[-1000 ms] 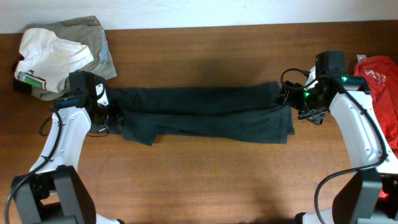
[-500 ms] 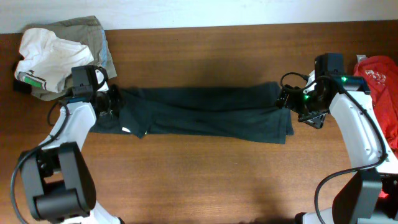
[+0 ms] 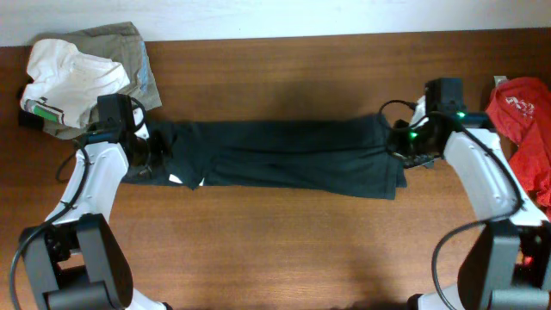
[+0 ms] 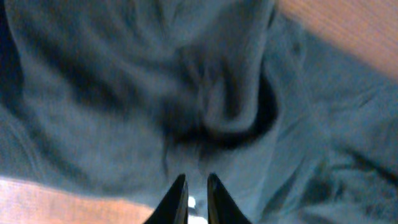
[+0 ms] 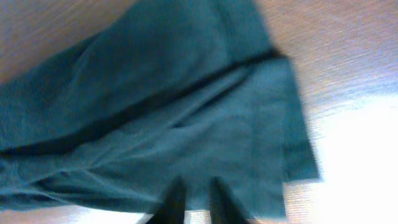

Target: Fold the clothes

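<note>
The clothes (image 3: 284,155), a black T-shirt, lie as a long folded strip across the middle of the table (image 3: 284,250). A speck of white lettering (image 3: 176,179) shows near the left end. My left gripper (image 3: 153,153) hovers over the strip's left end. In the left wrist view its tips (image 4: 196,177) stand almost together over bunched dark cloth (image 4: 124,93). My right gripper (image 3: 398,142) hovers over the strip's right end. In the right wrist view its fingers (image 5: 197,182) are close together above the cloth (image 5: 155,93) near its lower hem, and the picture is blurred.
A heap of white and olive garments (image 3: 82,73) lies at the back left, close to my left arm. A red cloth (image 3: 521,112) lies at the right edge, just beyond my right arm. Bare wood runs along the front of the table.
My right gripper has moved slightly left and down above the shirt's right end and gone from wide open to closed. At the left end, the lower flap has been drawn up and in.
</note>
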Available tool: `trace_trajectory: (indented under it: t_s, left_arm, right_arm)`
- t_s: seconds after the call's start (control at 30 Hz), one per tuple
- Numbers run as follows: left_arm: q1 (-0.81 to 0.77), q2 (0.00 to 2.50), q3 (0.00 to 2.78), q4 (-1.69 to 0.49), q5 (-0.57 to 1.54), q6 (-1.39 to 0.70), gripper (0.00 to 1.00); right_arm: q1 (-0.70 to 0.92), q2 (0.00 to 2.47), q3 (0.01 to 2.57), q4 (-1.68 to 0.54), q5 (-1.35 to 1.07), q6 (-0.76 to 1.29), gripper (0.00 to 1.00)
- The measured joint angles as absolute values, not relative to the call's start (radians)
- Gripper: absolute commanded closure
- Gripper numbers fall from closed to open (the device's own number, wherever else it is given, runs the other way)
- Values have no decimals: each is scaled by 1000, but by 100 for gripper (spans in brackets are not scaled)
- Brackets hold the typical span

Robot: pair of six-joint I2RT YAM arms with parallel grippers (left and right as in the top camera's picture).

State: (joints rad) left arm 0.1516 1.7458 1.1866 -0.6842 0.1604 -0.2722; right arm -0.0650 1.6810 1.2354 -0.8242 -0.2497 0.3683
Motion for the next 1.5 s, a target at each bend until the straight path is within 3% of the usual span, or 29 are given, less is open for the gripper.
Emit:
trace_trajectory:
  t_s: [0.13, 0.3, 0.6, 0.8, 0.83, 0.87, 0.9, 0.93, 1.1, 1.3, 1.37, 1.47, 1.5]
  left_arm:
    - [152, 1789, 1187, -761, 157, -273, 96]
    - [152, 1897, 1187, -760, 75, -276, 97]
    - [227, 1919, 1190, -800, -31, -338, 99]
    - [247, 1915, 1193, -903, -27, -370, 99]
    - [248, 1890, 1192, -900, -27, -375, 99]
    - [244, 1841, 1189, -887, -21, -379, 95]
    - [232, 1787, 1188, -867, -6, -379, 83]
    - [209, 1718, 1188, -836, 25, -374, 74]
    - [28, 1637, 1190, -687, 169, -350, 73]
    - [19, 1835, 1190, -572, 185, -343, 70]
    - [35, 1902, 1190, -542, 184, -339, 60]
    - [48, 1939, 1195, -532, 199, -328, 26]
    - [49, 1940, 1203, -530, 221, -332, 25]
  right_arm:
    - [29, 1871, 1236, -779, -275, 386, 96]
    - [-8, 1983, 1247, -779, -324, 393, 96]
    - [-176, 1991, 1253, -895, -337, 454, 96]
    - [-402, 1889, 1247, -978, -124, 447, 96]
    - [-411, 1859, 1250, -987, -114, 436, 87]
    - [-410, 1830, 1259, -1010, -112, 429, 56]
    - [-401, 1797, 1272, -1019, -112, 414, 32]
    - [-392, 1779, 1281, -1020, -115, 410, 23]
    - [-295, 1766, 1292, -1019, -314, 278, 21]
    - [0, 1766, 1293, -913, -559, 238, 8]
    - [139, 1768, 1294, -816, -585, 264, 8]
    - [313, 1815, 1300, -632, -602, 349, 7]
    - [380, 1858, 1300, -559, -605, 399, 7]
